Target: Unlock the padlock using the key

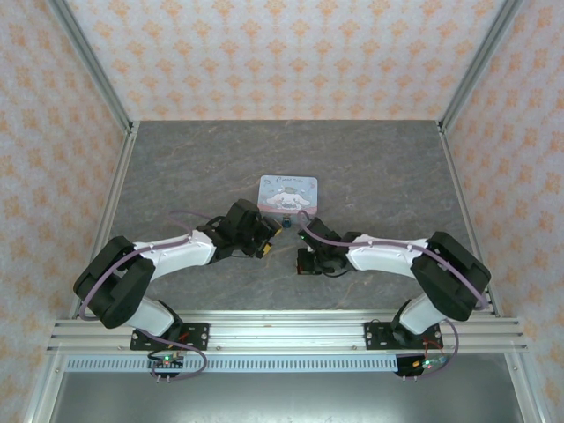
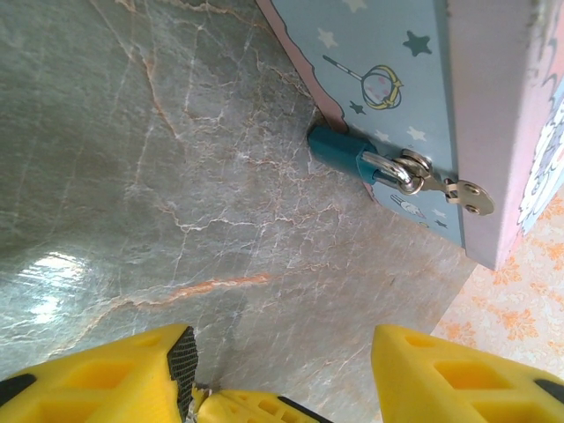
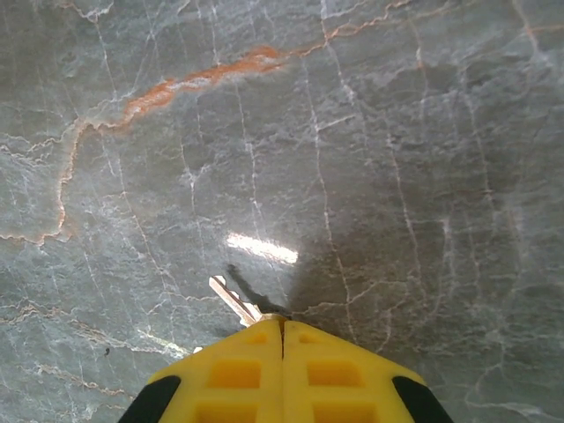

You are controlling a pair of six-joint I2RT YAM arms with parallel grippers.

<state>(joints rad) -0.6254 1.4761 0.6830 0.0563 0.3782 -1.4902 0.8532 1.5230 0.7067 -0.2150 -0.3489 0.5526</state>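
Overhead, the left gripper (image 1: 264,236) sits just beside the pale blue tin (image 1: 287,192), with the right gripper (image 1: 308,261) nearby over the marble table (image 1: 379,167). From the left wrist, its yellow fingers stand spread apart and the padlock (image 2: 339,150) rests against the tin. From the right wrist, closed fingertips pinch the key (image 3: 231,298).

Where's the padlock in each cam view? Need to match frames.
Top external: the padlock is at centre, at the near edge of the tin.
Left wrist: the padlock is right of centre in the upper half, against the tin.
Right wrist: the key pokes from the shut right gripper.
Shared landmark: the tin in the first two, the grey veined table in all three.
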